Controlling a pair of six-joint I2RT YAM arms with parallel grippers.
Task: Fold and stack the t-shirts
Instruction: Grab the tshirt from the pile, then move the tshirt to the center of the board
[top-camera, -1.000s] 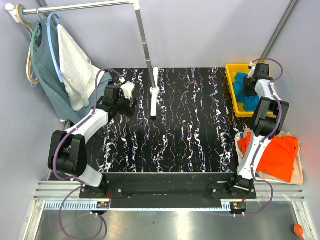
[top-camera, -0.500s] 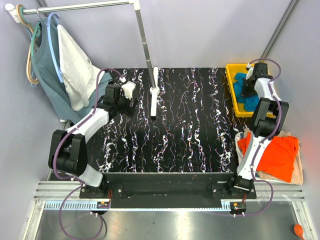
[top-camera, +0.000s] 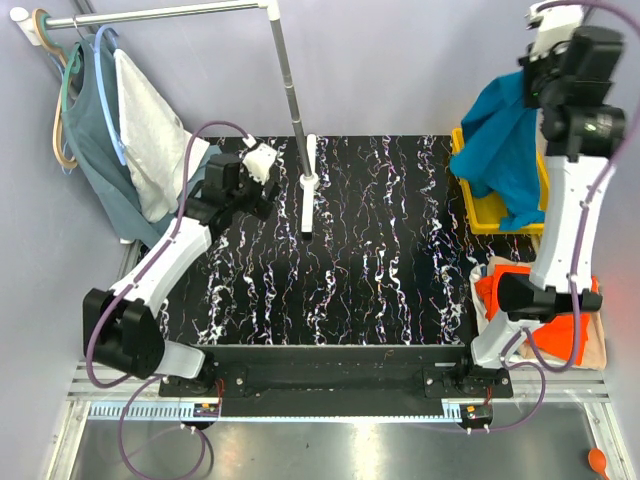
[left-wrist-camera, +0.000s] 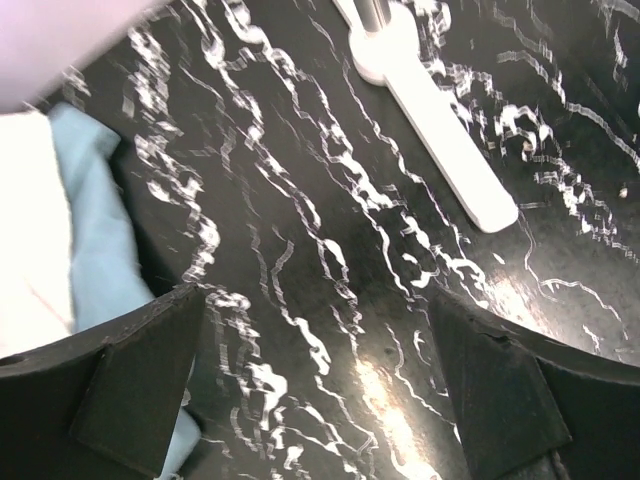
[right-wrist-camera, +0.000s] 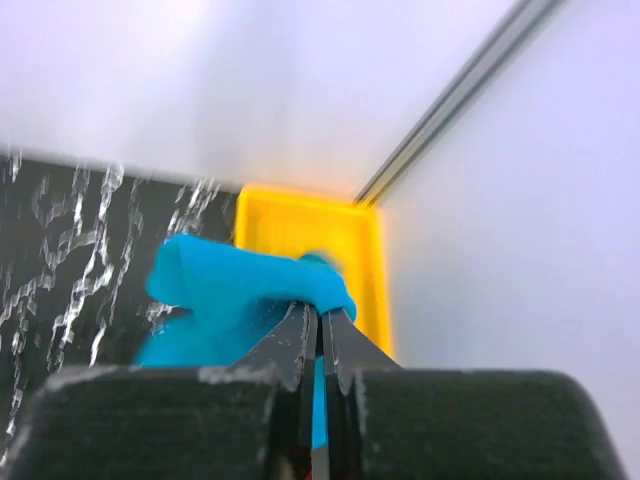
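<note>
Yellow bin (top-camera: 495, 222), far right of bench (top-camera: 380, 260): teal t-shirt (top-camera: 505, 140) hanging over it.
My right fingers (right-wrist-camera: 298, 352) clamped on it; left fingers (left-wrist-camera: 140, 395) apart.

- Table (top-camera: 350, 280) — black top with white marbled veins.
- White rack foot (top-camera: 306, 205) — flat bar lying at far centre, with a pole rising from it.
- Yellow bin (top-camera: 480, 215) — at the far right corner.

Bright, even overhead light fills the top view, which is sharp with soft shadows. In the left wrist view the glossy counter (left-wrist-camera: 300, 250) shows a pale glare patch and smeared white veins. The right wrist view is blurred: teal-blue t-shirt (right-wrist-camera: 240, 290), yellow bin (right-wrist-camera: 300, 230) and right hand (right-wrist-camera: 322, 330) all lack focus.
</note>
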